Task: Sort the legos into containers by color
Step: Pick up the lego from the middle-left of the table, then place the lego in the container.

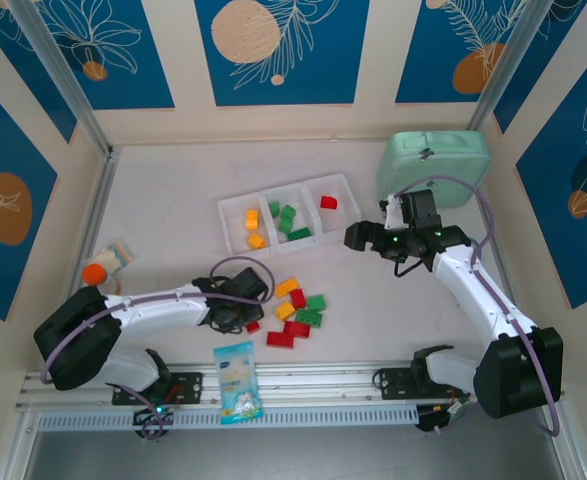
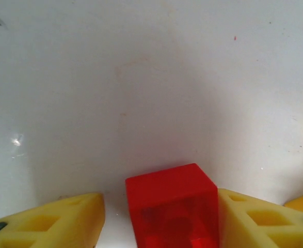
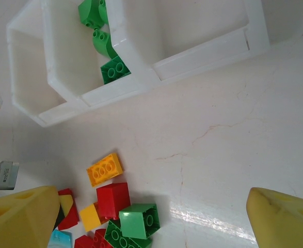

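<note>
The white tabletop [image 1: 173,190] carries everything. Toward its far edge, about the middle, sits the white three-compartment plastic tray [image 1: 224,225]. We judge it was set there so either arm can reach it. Yellow-orange bricks [image 1: 254,228] lie in its left compartment, green bricks [image 1: 288,222] in the middle and one red piece [image 1: 328,203] in the right.

The mint-green rounded case [image 1: 433,165] fills the far right corner, apart from the sorting. The right gripper [image 1: 368,238] hangs just off the tray's right end with its fingers spread wide and nothing between them, probably parked clear of the other arm's work.

Closer to the near edge, about centre, lies the loose heap of red, green and yellow-orange studded legos [image 1: 298,308]. At the heap's left fringe the left gripper [image 2: 161,196] is down at the tabletop, jaws parted around a small red plastic brick [image 2: 172,206]. The brick touches one yellow finger [image 2: 254,217] and shows a gap at the other, so we read it as straddled, not pinched.
</note>
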